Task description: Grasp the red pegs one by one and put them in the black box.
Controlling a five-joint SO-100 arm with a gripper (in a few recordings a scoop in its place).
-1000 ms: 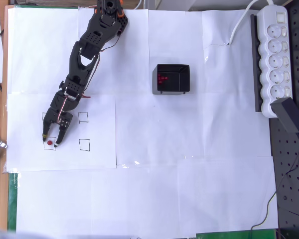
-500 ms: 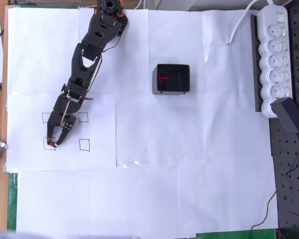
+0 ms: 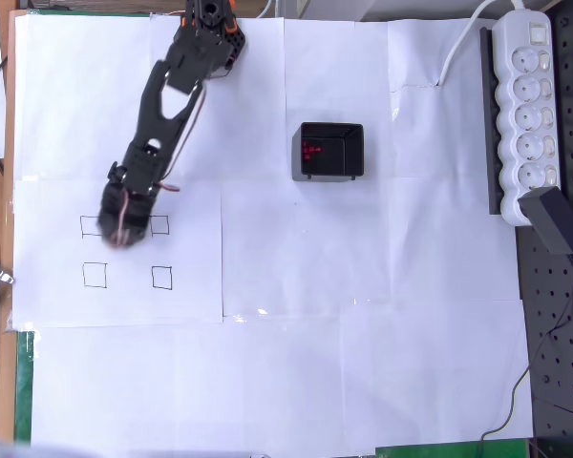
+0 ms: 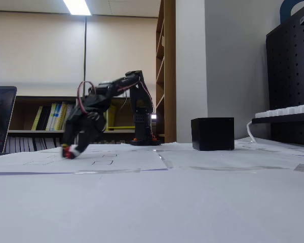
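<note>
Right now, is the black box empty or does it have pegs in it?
Not empty. The overhead view shows red pegs lying inside the black box, near its upper left corner.

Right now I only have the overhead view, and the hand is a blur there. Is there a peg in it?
Observer: Yes. In the fixed view a red peg shows at the tips of the hand.
Operator: Is it clear of the paper?
Observer: The hand hangs low over the sheet, tips pointing down. I cannot tell from the side whether there is a gap.
Operator: And the black box?
Observer: From the side, the top of the black box lies well above the tips, so I would lift before crossing.
</note>
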